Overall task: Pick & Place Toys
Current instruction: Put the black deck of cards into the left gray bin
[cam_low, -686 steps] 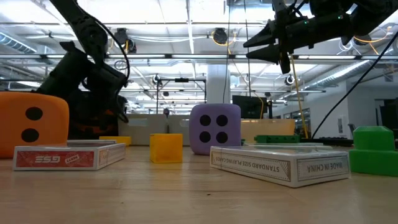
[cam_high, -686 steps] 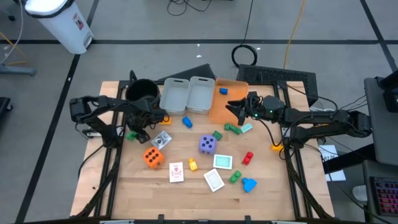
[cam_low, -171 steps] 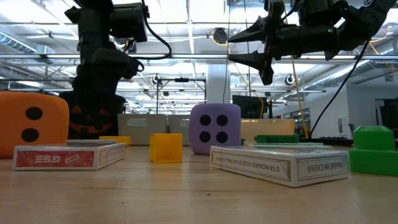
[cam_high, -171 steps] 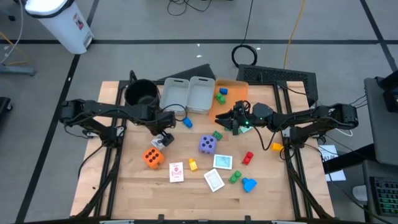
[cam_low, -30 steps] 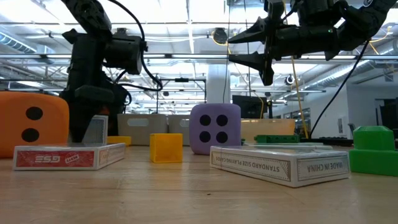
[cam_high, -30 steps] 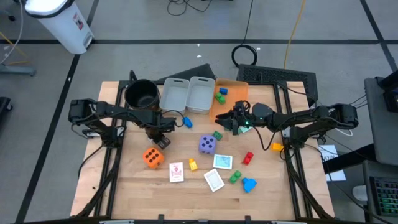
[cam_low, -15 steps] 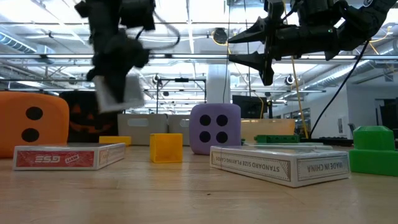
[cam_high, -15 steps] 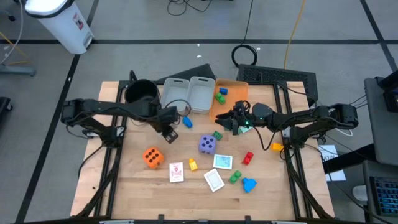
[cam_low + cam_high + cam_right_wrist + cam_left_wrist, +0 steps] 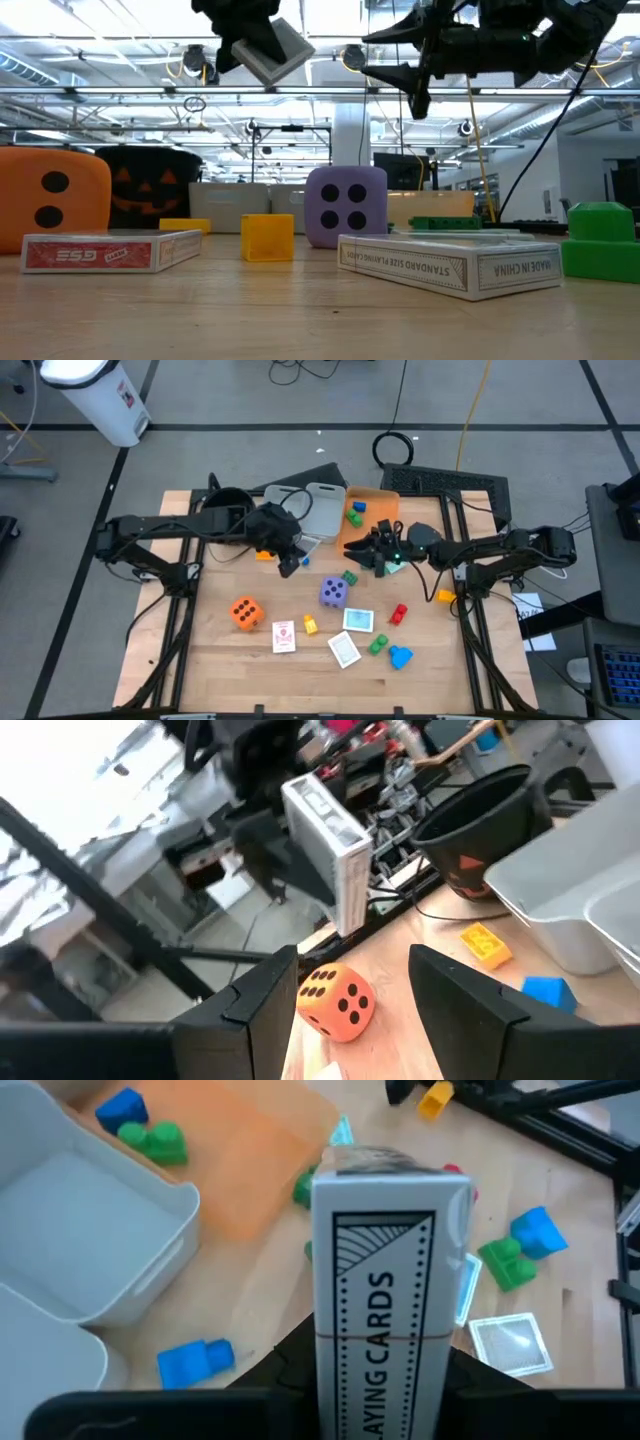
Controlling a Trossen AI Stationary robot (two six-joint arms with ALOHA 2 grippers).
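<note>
— Carrying, by the look of it. Left claw [image 9: 287,563] is clamped on a card box [image 9: 385,1290], lifted well clear of the counter [image 9: 200,650], near the grey bins [image 9: 322,510].

— And the right claw [image 9: 365,553]?

— Hovering at the front edge of the orange bin [image 9: 372,505], fingers parted, nothing between them.

— What comes next?

— I'd judge the box must travel to the right claw, which closes on it, then the left claw lets go. It's tilted, so it needs a steady handover.

— Much left after that?

— Plenty. Orange die [image 9: 245,612], purple die [image 9: 333,592], more cards and small blocks sit on the wood.
</note>
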